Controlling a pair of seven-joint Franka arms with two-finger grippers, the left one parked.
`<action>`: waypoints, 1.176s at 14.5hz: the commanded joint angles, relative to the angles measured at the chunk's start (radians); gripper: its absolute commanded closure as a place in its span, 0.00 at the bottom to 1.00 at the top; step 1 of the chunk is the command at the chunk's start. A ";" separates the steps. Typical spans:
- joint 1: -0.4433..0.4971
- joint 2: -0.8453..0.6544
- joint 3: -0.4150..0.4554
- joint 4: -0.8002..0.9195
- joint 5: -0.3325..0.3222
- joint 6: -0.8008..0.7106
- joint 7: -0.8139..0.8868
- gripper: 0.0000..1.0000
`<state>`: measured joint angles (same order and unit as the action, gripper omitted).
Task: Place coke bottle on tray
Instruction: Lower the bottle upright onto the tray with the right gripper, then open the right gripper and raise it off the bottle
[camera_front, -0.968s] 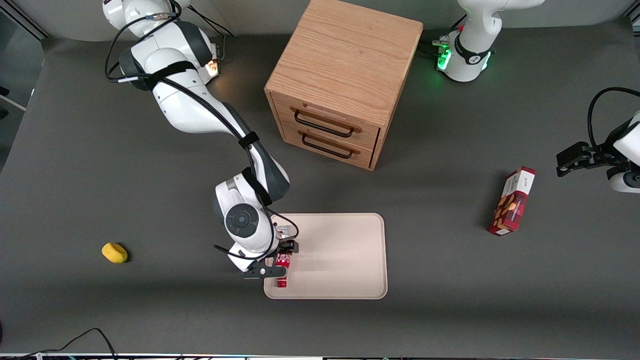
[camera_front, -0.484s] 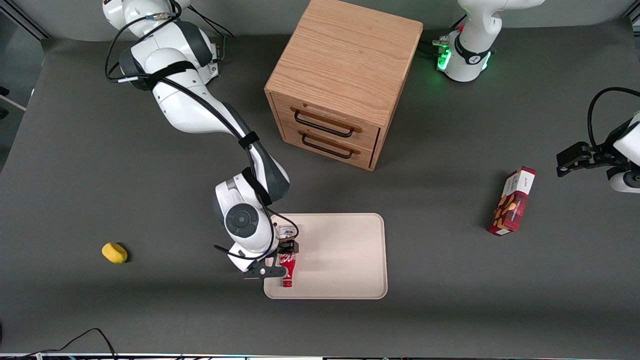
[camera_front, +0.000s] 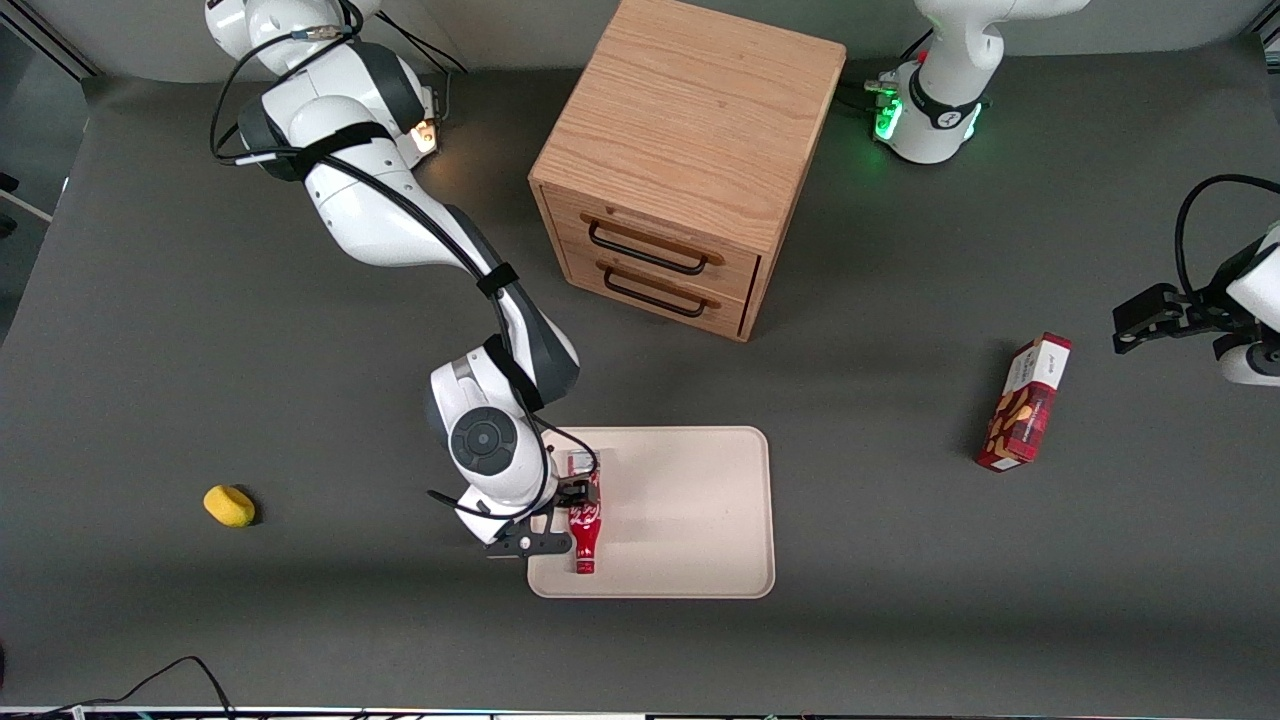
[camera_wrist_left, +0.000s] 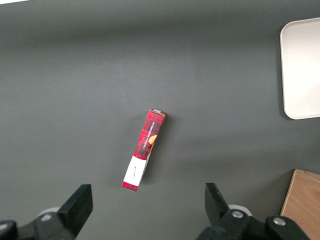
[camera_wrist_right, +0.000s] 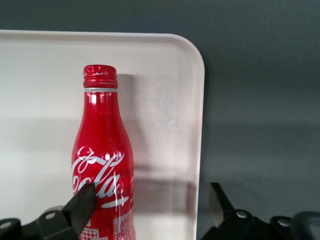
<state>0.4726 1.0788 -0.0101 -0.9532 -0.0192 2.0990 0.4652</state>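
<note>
The coke bottle (camera_front: 585, 522) lies on the cream tray (camera_front: 690, 500), close to the tray's rim at the working arm's end, its red cap toward the front camera and its silvery end away from it. My right gripper (camera_front: 568, 512) hangs low over that edge of the tray, open. In the right wrist view the bottle (camera_wrist_right: 102, 150) lies by one finger (camera_wrist_right: 82, 202). The other finger (camera_wrist_right: 217, 200) stands off over the dark table past the tray's rim (camera_wrist_right: 197, 125). My gripper (camera_wrist_right: 150, 200) grips nothing.
A wooden two-drawer cabinet (camera_front: 690, 150) stands farther from the front camera than the tray. A red-and-white snack box (camera_front: 1025, 405) lies toward the parked arm's end and shows in the left wrist view (camera_wrist_left: 145, 150). A yellow lump (camera_front: 229, 505) lies toward the working arm's end.
The bottle still lies flat on the tray, shifted slightly inward from the rim. The gripper's fingers have stayed open.
</note>
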 joint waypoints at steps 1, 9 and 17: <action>-0.002 0.006 -0.002 0.022 -0.001 -0.010 -0.017 0.00; -0.012 -0.011 -0.001 0.022 0.002 -0.040 -0.019 0.00; -0.029 -0.101 0.015 0.018 0.015 -0.240 -0.019 0.00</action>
<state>0.4566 1.0162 -0.0081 -0.9241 -0.0184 1.9134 0.4651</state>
